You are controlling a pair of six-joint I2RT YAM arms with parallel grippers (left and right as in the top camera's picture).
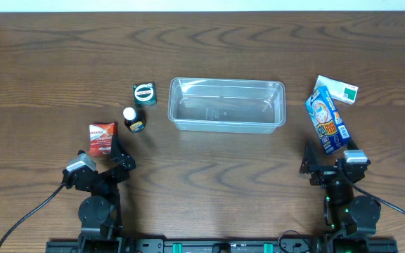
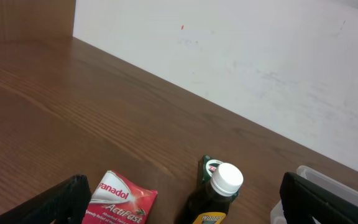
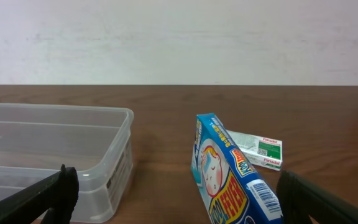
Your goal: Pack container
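With the left gripper [image 2: 185, 199] and right gripper [image 3: 176, 193] both spread wide and holding nothing, the empty container [image 1: 228, 81] lies ahead and between them, its long side running across, seemingly a little nearer the right one, inward of it.

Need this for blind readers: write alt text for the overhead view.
An empty clear container sits centred, with a red box, a white-capped bottle and a green box on its left and a blue box and a white-and-green box on its right. The left gripper and right gripper rest open at the near edge.
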